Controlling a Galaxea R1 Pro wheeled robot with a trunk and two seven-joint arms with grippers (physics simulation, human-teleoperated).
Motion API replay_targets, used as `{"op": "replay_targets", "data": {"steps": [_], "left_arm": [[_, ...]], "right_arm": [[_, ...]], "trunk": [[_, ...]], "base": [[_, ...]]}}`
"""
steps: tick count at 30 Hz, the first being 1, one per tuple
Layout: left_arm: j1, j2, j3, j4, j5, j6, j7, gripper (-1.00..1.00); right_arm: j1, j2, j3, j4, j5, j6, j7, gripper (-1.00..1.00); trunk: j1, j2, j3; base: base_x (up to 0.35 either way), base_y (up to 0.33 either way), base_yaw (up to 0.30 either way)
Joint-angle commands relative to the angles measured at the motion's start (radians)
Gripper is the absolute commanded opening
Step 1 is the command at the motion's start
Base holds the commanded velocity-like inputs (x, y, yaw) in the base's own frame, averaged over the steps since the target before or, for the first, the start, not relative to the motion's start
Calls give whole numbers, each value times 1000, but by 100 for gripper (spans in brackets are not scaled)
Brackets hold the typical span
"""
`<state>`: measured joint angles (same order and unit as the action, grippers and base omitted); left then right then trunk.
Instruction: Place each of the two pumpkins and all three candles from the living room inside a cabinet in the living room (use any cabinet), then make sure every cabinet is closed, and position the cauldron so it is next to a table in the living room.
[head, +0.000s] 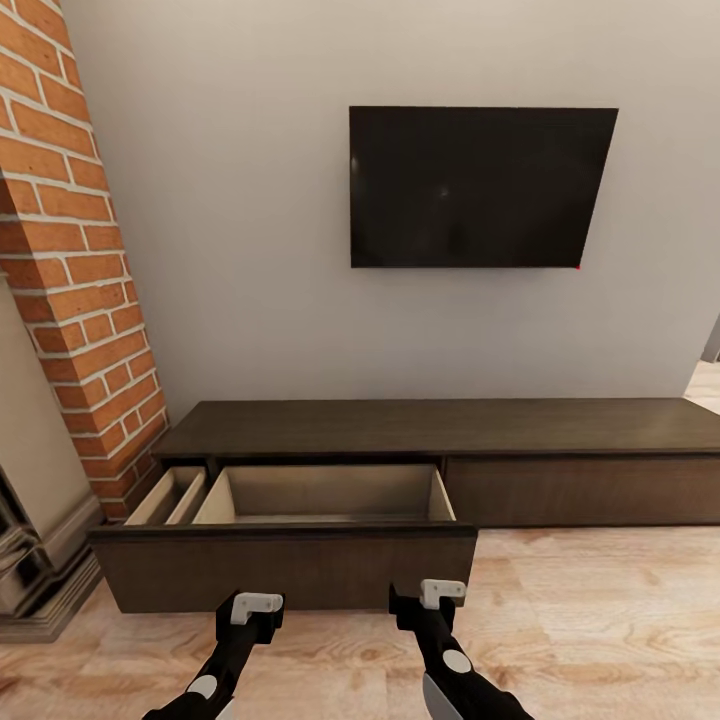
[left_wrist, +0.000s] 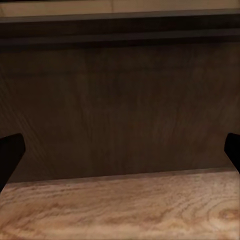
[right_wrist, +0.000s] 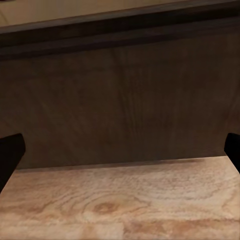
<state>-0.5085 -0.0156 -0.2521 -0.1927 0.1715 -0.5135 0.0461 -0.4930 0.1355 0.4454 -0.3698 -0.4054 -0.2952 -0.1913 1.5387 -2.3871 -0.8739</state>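
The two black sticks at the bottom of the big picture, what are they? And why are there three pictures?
Those are a robot's two arms, each ending in a gripper for grabbing. The big picture comes from a camera on its head. It faces a long, low dark-brown wooden cabinet with one drawer pulled out, pale inside and holding nothing that shows. A black TV hangs above. The other two pictures come from cameras on its wrists, staring at the drawer's dark front. The left gripper and right gripper are open and hold nothing.

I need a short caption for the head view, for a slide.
Both open hands, left hand and right hand, face the dark-brown cabinet's pulled-out drawer, pale inside, below a wall-mounted TV.
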Motion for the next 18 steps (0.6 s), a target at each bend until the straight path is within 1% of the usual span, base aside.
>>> {"op": "replay_targets", "data": {"steps": [1,17,18], "left_arm": [[-1,0,-8,1,8,-3,5,100],[-1,0,-8,0,7,-3,10,100],[-1,0,-8,0,7,-3,10,100]], "right_arm": [[-1,-1,8,1,-7,-4,-7,100],[-1,-2,6,2,-8,-4,-8,100],[-1,-2,6,1,-8,-4,-8,100]], "trunk": [[0,0,-1],[0,0,-1],[4,-7,-4]], "base": [[1,0,0],[0,0,0],[0,0,0]]}}
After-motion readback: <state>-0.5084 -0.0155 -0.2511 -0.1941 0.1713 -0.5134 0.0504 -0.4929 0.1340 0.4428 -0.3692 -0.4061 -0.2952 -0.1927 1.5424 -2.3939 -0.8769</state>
